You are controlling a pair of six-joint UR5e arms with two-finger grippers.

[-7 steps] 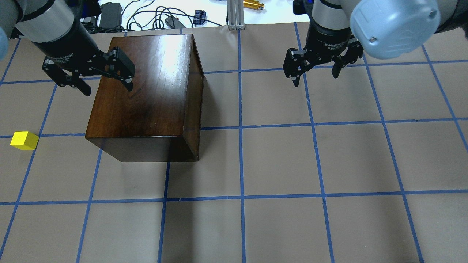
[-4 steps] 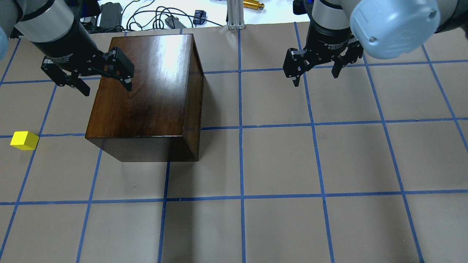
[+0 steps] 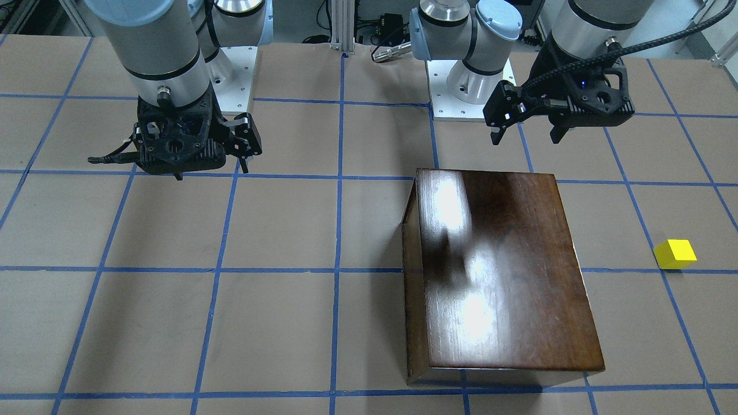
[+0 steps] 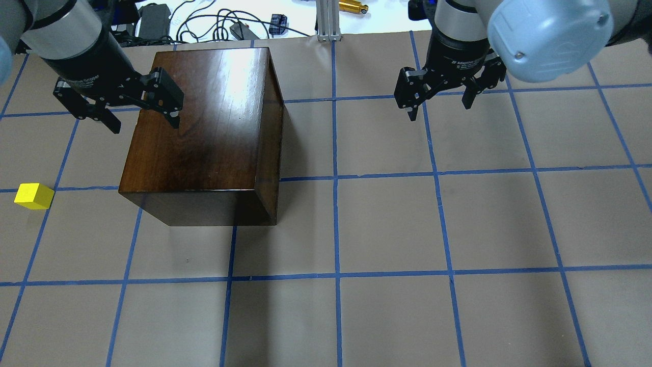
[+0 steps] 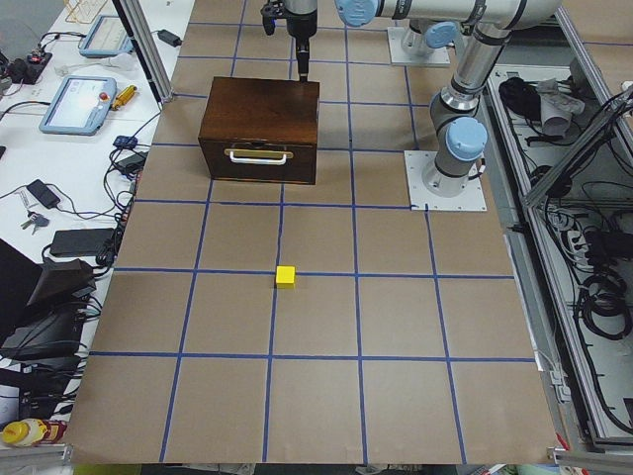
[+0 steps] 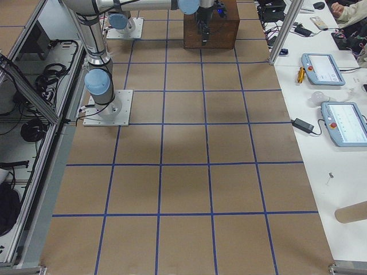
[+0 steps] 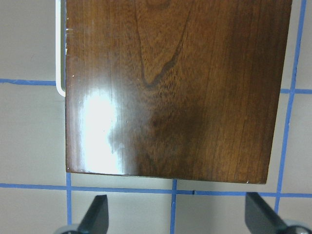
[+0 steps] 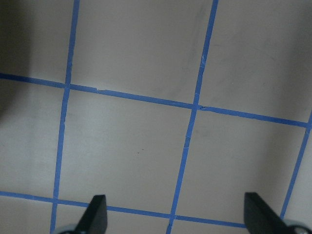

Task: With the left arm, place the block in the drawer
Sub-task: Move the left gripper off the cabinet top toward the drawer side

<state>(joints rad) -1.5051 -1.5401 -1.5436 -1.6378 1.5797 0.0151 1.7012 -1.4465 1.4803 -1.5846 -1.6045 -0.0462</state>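
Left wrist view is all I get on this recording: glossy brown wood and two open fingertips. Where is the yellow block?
Observer: The block lies on the table to the robot's left of the box, apart from it.
Operator: Is the drawer open?
Observer: No. In the exterior left view the drawer looks shut, and its handle face is turned toward the block.
Operator: And the right gripper?
Observer: The right gripper hangs open over the table, holding nothing.
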